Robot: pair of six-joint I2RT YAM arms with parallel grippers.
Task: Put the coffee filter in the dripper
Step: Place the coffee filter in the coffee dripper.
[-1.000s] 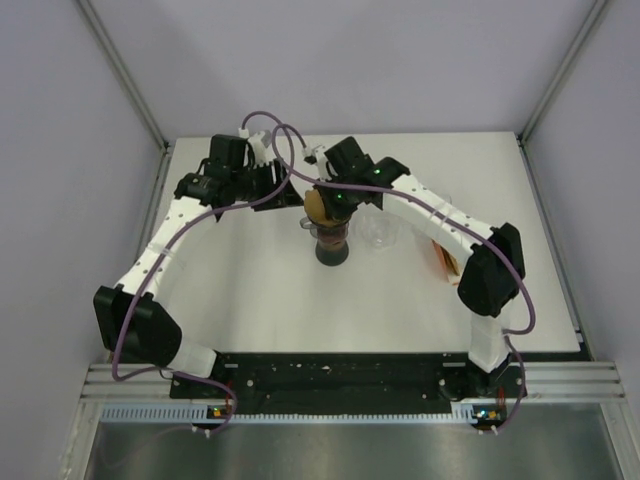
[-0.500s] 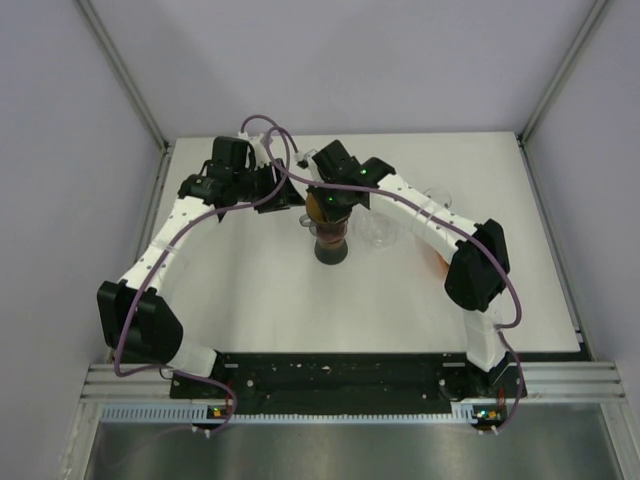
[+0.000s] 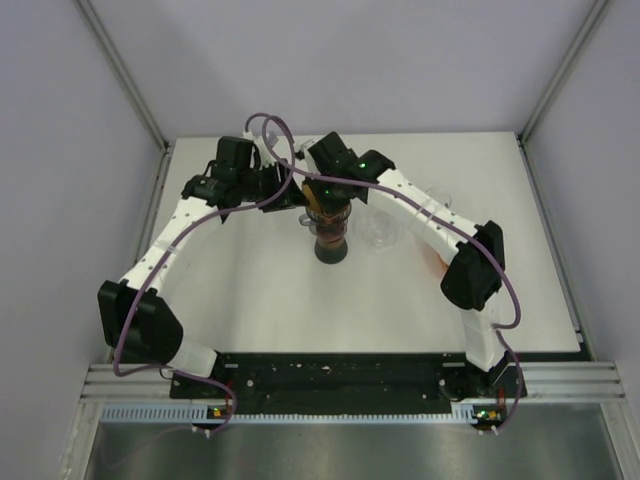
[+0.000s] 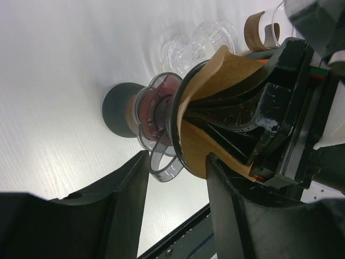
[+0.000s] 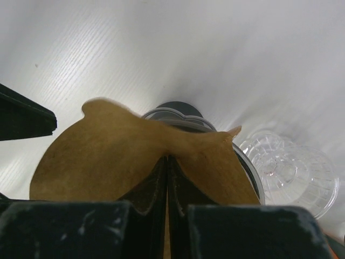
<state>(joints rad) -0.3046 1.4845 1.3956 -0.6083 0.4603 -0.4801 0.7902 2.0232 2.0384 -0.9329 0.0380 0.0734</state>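
The brown paper coffee filter (image 5: pixel 108 156) is pinched in my shut right gripper (image 5: pixel 166 178), with its lower part inside the rim of the dripper (image 5: pixel 249 162). The dripper (image 3: pixel 331 228) is clear with a reddish tint and stands on a dark round base (image 3: pixel 331 252) at mid-table. In the left wrist view the filter (image 4: pixel 215 73) sits in the dripper (image 4: pixel 159 108), with the right gripper's black fingers (image 4: pixel 253 116) inside it. My left gripper (image 4: pixel 175 183) is open, just beside the dripper's clear handle ring (image 4: pixel 161 167). From above, the left gripper (image 3: pixel 284 188) is left of the dripper and the right gripper (image 3: pixel 326 200) is over it.
A second clear ribbed dripper (image 3: pixel 381 235) lies on the table right of the stand, also in the right wrist view (image 5: pixel 291 172). A glass vessel with a wooden collar (image 4: pixel 261 29) stands further right. An orange item (image 3: pixel 438 262) lies under the right arm.
My right gripper has barely moved over the dripper, keeping the filter in it. My left gripper has shifted slightly right, closer to the dripper.
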